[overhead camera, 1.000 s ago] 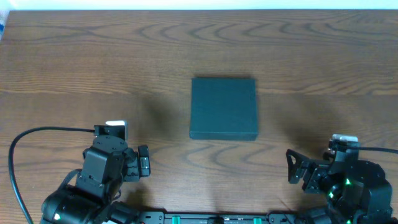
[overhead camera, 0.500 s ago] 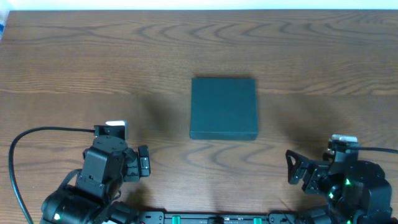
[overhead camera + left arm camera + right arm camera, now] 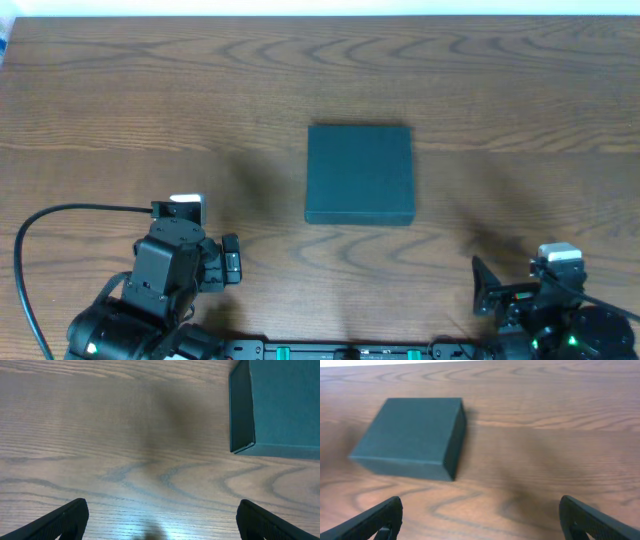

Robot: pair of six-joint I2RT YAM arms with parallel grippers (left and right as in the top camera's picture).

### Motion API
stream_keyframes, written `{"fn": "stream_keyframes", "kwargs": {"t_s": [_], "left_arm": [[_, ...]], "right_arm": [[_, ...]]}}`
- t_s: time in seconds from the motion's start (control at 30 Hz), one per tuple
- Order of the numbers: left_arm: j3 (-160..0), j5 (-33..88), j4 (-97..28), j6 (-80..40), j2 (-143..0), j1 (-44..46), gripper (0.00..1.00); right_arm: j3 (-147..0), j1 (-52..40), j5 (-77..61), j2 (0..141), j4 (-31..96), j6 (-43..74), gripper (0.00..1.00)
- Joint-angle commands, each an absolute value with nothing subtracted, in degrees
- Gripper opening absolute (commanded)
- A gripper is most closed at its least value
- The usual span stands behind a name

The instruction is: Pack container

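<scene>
Overhead top-down, wrist views low, container (image 3: pixel 360 175) common to all

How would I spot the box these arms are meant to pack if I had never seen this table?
Start with the brown wood-grain table; near its middle sits a dark teal, matte, rectangular box, lid shut. Unlike the black, cabled left arm and right arm at the near edge, it is a plain flat-topped block, touched by neither.
</scene>
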State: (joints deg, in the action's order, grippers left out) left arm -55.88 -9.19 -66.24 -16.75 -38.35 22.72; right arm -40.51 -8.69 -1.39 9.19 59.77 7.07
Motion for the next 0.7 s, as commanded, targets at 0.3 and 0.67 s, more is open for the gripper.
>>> {"fn": "stream_keyframes", "kwargs": {"t_s": [0.3,0.67], "left_arm": [[-55.53,-8.97,-66.43,-17.37,-38.19,22.96,0.96],[-55.53,-8.99,-66.43,-17.37,-38.19,22.94,0.95]], "right_arm": [[-24.91,-5.91,-2.02,0.71,58.48,3.92,0.99],[-20.64,-5.91,-1.78,0.36,61.23,1.19,0.99]]}}
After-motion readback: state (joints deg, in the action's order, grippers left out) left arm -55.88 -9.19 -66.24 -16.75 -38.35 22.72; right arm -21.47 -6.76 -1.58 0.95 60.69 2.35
